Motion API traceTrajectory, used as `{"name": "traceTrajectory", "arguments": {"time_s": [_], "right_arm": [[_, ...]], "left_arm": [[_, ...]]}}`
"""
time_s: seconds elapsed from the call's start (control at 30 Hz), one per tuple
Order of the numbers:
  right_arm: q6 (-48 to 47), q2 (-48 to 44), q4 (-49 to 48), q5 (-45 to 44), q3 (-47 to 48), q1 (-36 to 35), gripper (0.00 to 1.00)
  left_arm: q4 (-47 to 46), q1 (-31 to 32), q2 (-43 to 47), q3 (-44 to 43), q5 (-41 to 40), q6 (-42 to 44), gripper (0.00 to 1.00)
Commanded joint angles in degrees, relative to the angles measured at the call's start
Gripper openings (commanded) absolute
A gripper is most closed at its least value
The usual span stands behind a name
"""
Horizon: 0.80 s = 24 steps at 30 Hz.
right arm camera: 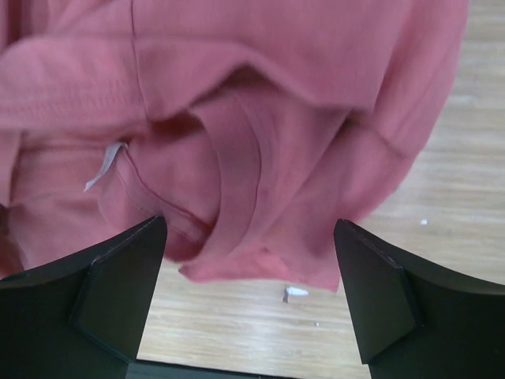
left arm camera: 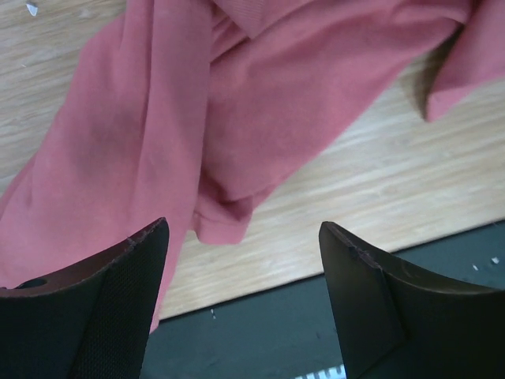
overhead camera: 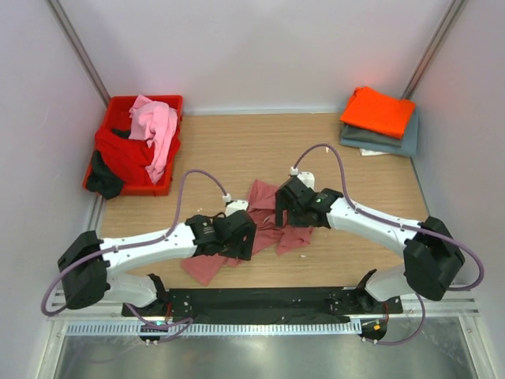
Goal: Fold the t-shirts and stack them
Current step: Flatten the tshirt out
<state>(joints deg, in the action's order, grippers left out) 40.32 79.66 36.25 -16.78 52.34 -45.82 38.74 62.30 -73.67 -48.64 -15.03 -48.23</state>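
Left gripper [overhead camera: 237, 235] is hovering over the near-left part of the salmon-pink t-shirt [overhead camera: 264, 196], jaws standing wide with nothing between them. In the left wrist view the cloth is lying flat and rumpled on the bench [overhead camera: 229, 150], with a hem edge showing just ahead of the fingertips.

Right gripper [overhead camera: 290, 204] is sitting over the shirt's 1 o'clock side, also spread wide and empty. Its wrist view is showing bunched folds, a seam and a small white tag.

The shirt is lying crumpled mid-bench, towards the near edge.

Judgement: the fabric is looking light, limp and non-slippery. It will be draping and sagging, not holding shape. The best hold is a pinch on a seamed edge such as hem, shoulder or collar, one layer only, with the two grippers well apart to spread it.

At 10 o'clock, the red crate [overhead camera: 150, 99] is holding light pink [overhead camera: 154, 126], red [overhead camera: 122, 154] and dark [overhead camera: 102, 178] shirts, unfolded. At 2 o'clock, an orange shirt [overhead camera: 377, 110] is resting folded on a grey-blue one [overhead camera: 379, 140].
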Motion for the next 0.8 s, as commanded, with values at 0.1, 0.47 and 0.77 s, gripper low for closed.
{"name": "traceTrajectory", "arguments": {"time_s": [0.1,0.47,0.77], "right_arm": [[-6.73,6.55,-6.37,4.11,6.45,9.43,0.9],[-10.26,24.92,-13.56,15.97,19.03,21.65,0.24],[-3.41,23.28,-10.77,10.12,18.96,34.66,0.01]], "left_arm": [[-2.97,0.27,-5.69,-2.42,-5.63,-0.82,0.78],[4.5,-0.95,-6.22,-2.07,-11.6,0.76,0.76],[10.21,-11.85,-3.5,-8.82,-14.32,8.23,0.68]]}}
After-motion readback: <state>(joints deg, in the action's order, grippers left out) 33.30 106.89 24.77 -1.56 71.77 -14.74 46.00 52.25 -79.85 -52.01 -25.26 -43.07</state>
